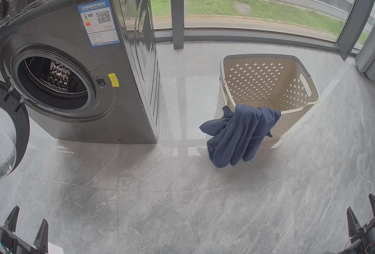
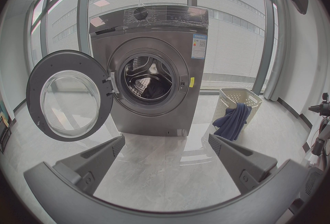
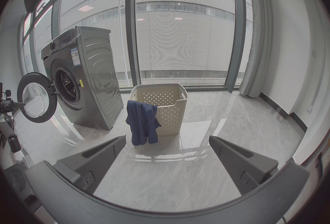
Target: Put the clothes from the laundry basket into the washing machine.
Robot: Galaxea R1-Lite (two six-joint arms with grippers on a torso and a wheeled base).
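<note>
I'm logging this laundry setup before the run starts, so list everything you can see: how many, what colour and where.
washing machine: one, dark grey, on the floor at the robot's left, by the window
machine door: one, dark rim with clear glass, swung open toward the robot's left
dark cloth: one, what looks like cloth, lying in the drum
laundry basket: one, cream, on the floor right of the machine
garment: one, navy blue, draped over the basket's near rim, hanging outside
curtain: one, pale grey, at the window's right end
floor: grey marbled tiles
left gripper: one, dark grey, open, facing the machine
right gripper: one, dark grey, open, facing the basket
</note>
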